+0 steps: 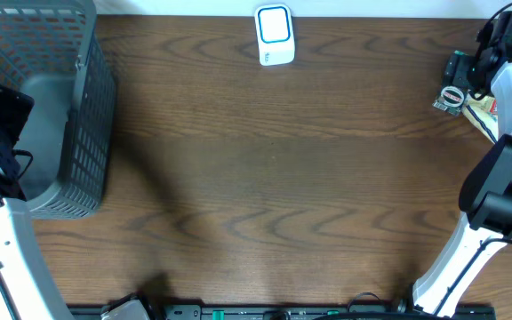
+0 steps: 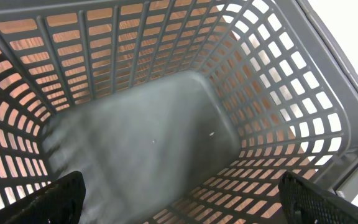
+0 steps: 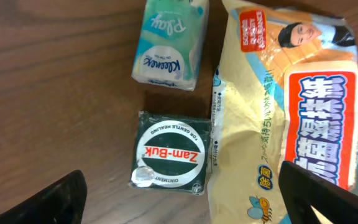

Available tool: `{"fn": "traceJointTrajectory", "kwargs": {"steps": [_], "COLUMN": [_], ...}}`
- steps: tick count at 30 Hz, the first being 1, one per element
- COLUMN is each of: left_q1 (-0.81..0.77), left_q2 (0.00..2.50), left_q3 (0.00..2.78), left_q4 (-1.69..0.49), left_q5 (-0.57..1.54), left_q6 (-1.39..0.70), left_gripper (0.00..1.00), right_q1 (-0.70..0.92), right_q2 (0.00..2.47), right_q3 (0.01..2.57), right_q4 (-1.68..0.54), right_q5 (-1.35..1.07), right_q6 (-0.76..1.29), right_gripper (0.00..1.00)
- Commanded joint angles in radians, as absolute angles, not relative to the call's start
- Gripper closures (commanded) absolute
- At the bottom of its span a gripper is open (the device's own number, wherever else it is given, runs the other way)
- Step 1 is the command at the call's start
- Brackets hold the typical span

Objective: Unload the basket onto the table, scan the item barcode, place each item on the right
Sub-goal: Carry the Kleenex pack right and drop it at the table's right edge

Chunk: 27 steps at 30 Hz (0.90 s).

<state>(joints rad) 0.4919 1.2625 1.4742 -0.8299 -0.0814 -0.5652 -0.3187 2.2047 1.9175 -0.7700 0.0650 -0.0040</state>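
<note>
A green Zam-Buk ointment box lies flat on the wooden table, showing its white round label. My right gripper hovers over it, open, with its fingertips wide on either side and nothing held. From overhead the box sits at the far right, beside the right arm. The white barcode scanner stands at the middle of the back edge. My left gripper is open and empty above the grey basket.
A teal Kleenex tissue pack lies just beyond the box. A yellow and orange wipes pack touches the box's right side. The grey mesh basket fills the back left corner.
</note>
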Motion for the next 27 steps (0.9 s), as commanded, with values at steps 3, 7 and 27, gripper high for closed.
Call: {"fn": "traceJointTrajectory", "kwargs": {"steps": [3, 7, 27], "left_q1": [0.494, 0.494, 0.494], "left_q2": [1.267, 1.267, 1.267], "left_q3": [1.477, 1.477, 1.477], "left_q4": [-0.83, -0.83, -0.83], "left_q5": [-0.091, -0.091, -0.091], "left_q6": [-0.567, -0.567, -0.567], "left_gripper": [0.02, 0.02, 0.02], "right_q1": [-0.259, -0.221, -0.167], "right_q2": [2.011, 1.922, 1.118], "right_q3": [1.925, 1.925, 1.299], "right_q4": [-0.855, -0.945, -0.974], "right_q5": [-0.01, -0.134, -0.317], "right_q6": [0.007, 0.002, 0.029], "right_gripper": [0.01, 0.01, 0.01]}}
